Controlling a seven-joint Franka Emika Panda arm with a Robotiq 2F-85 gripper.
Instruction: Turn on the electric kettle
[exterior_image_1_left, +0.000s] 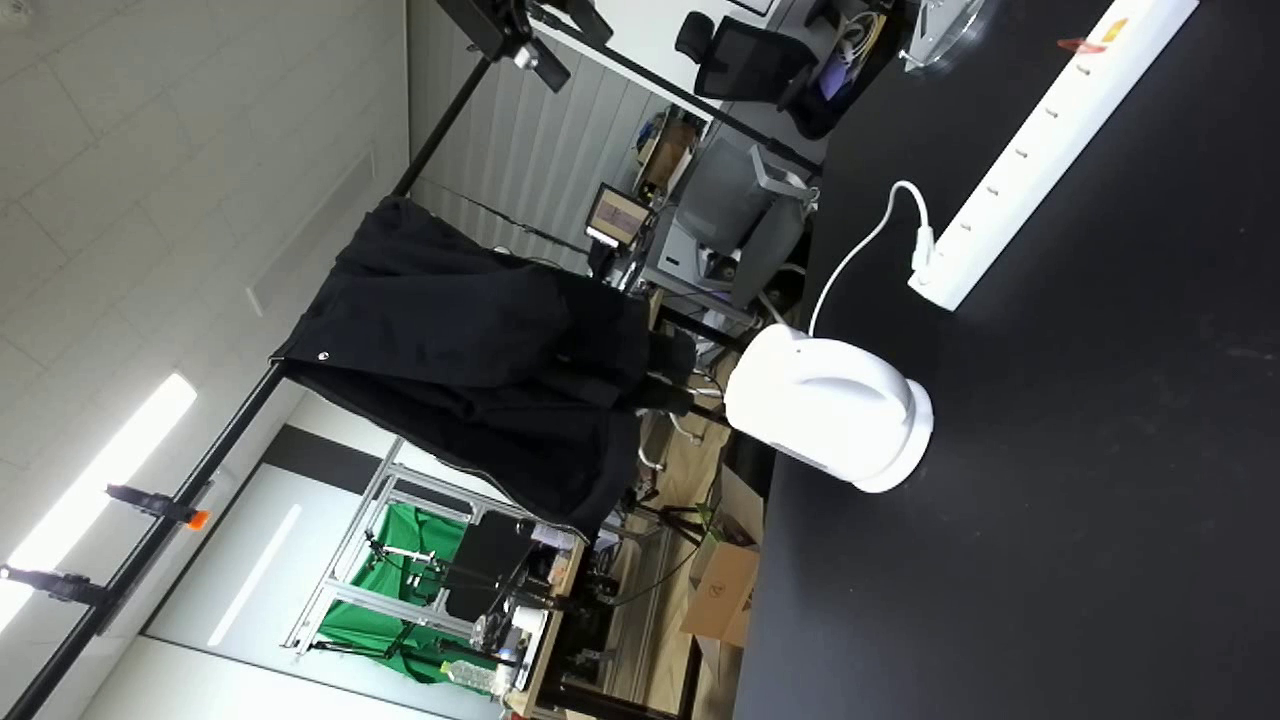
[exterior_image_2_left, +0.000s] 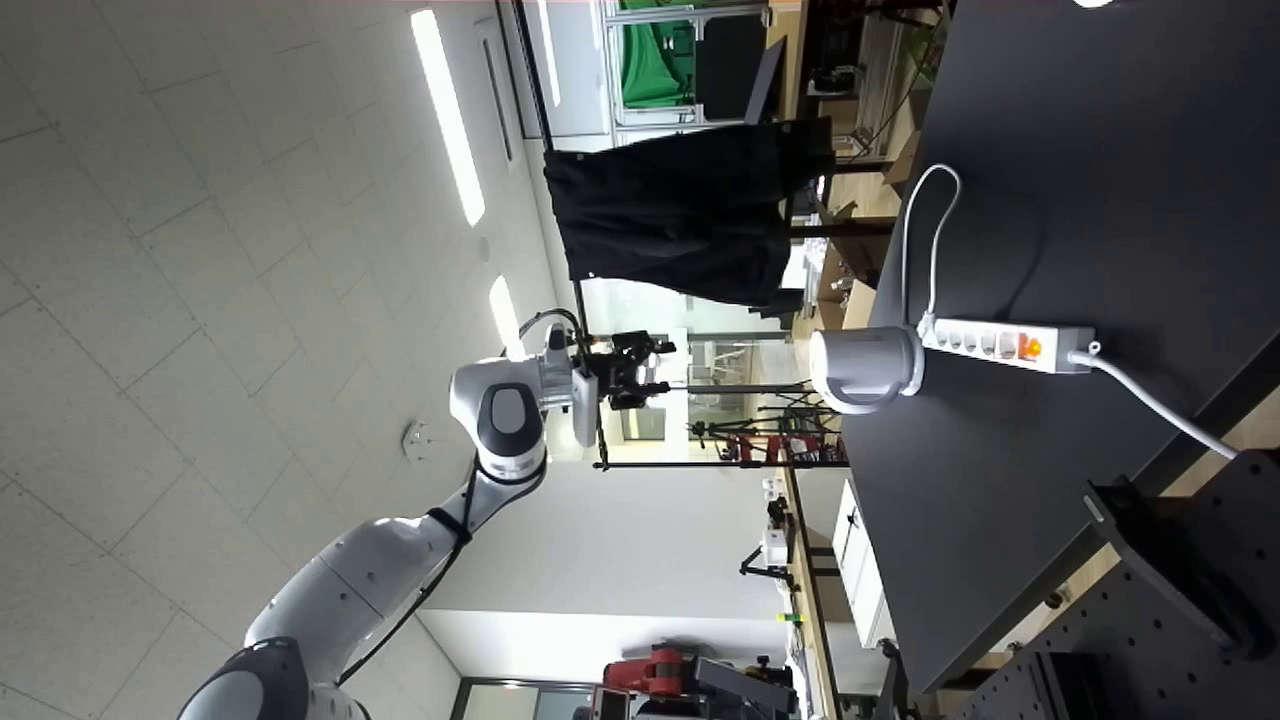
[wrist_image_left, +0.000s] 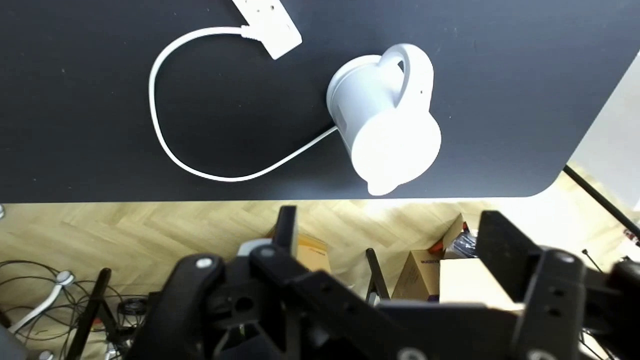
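The electric kettle, glossy white and rounded, stands upright on its base on the black table. It shows in both exterior views (exterior_image_1_left: 815, 410) (exterior_image_2_left: 868, 365) and in the wrist view (wrist_image_left: 367, 97), where its spout points to the near table edge and its handle away. I cannot make out its switch. Its white cord (wrist_image_left: 165, 135) loops over the table to the long white power strip (wrist_image_left: 272, 27), which shows an orange-lit part (exterior_image_2_left: 1030, 347). My gripper (exterior_image_2_left: 662, 368) is open and empty, above and apart from the kettle; in the wrist view its spread fingers (wrist_image_left: 390, 225) frame only floor.
The black table (wrist_image_left: 500, 150) ends just past the kettle's spout. Cardboard boxes (wrist_image_left: 420, 275) lie on the floor beyond it. A rack with a black cloth (exterior_image_2_left: 680, 215) stands behind. A black perforated plate (exterior_image_2_left: 1190, 590) is at the table's other side. A thick white cable (exterior_image_2_left: 1150, 395) leaves the power strip.
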